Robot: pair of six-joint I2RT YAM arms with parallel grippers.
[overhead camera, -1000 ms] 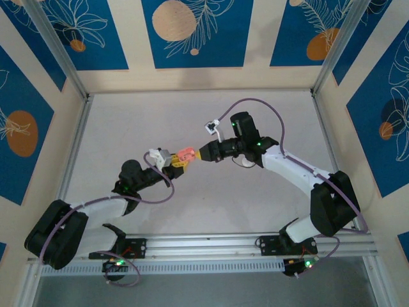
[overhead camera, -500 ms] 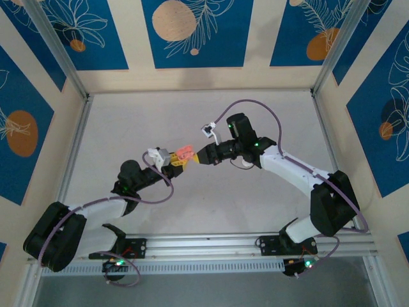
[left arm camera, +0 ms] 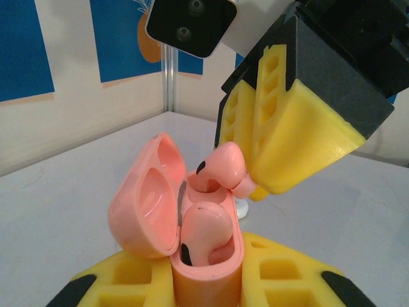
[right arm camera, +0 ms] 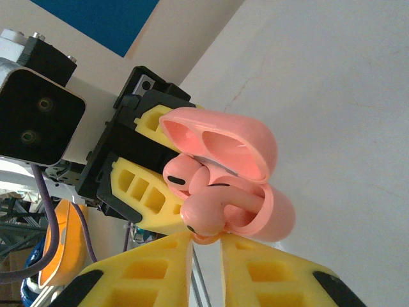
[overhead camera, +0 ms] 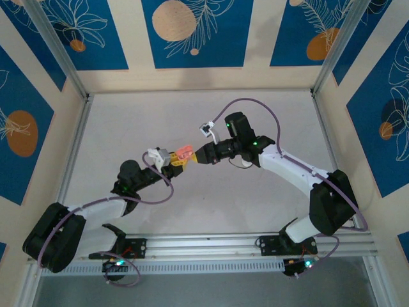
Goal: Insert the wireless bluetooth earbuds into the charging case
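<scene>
Left jaws clamp the open case (left arm camera: 204, 281); right jaws, straight opposite, pinch an earbud (left arm camera: 220, 167) half-seated in it.

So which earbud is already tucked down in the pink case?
The earbud nearest the left gripper: it sits deep in the case. The other earbud sticks up, held by the right gripper.

Charging case (left arm camera: 211, 272) and earbuds (left arm camera: 223, 165): smooth, glossy pink plastic with soft highlights. Yellow finger pads (left arm camera: 300, 141), at 2 o'clock: matt plastic, duller than the case. Table (left arm camera: 64, 188): pale, matt, faintly scuffed.
</scene>
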